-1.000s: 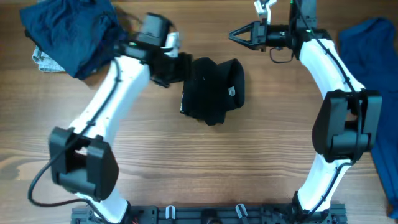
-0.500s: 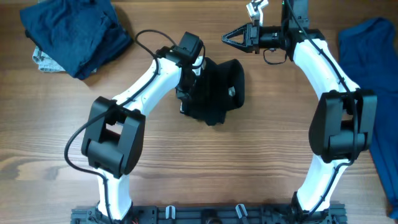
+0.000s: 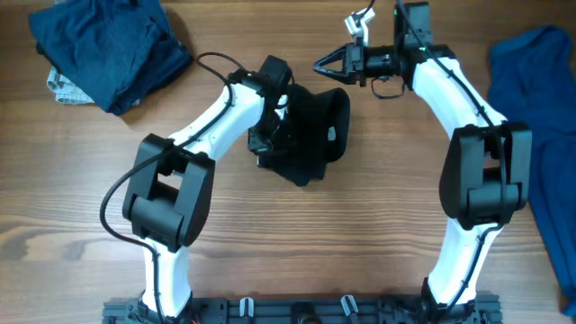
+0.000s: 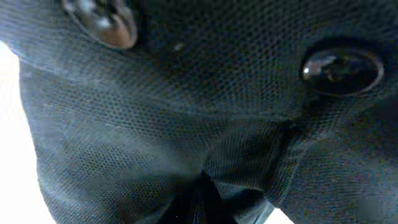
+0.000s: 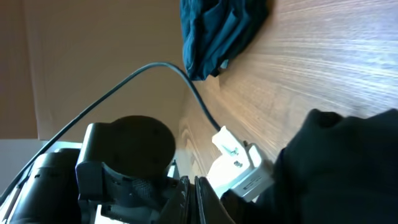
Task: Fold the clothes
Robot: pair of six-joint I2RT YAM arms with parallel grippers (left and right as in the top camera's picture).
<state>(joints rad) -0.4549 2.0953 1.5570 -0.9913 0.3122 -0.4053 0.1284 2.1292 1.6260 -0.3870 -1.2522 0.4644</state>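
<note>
Left gripper (image 3: 268, 135) pinches black shirt (image 3: 315, 126); wooden table (image 3: 360, 234), tan wall (image 5: 93, 43).

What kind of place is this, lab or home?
Likely a robot lab bench: left arm and right arm fixed to a rail at the edge of a wood table, black shirt between them, navy pile and blue cloth at the sides.

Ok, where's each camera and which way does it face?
Overhead: above the table, facing down; left arm, right arm, black garment, navy pile.
Left wrist: pressed into black garment's mesh; left gripper barely shows.
Right wrist: low, facing along the table at left arm; shut right gripper below.
Shared: overhead, right wrist both catch navy pile.
</note>
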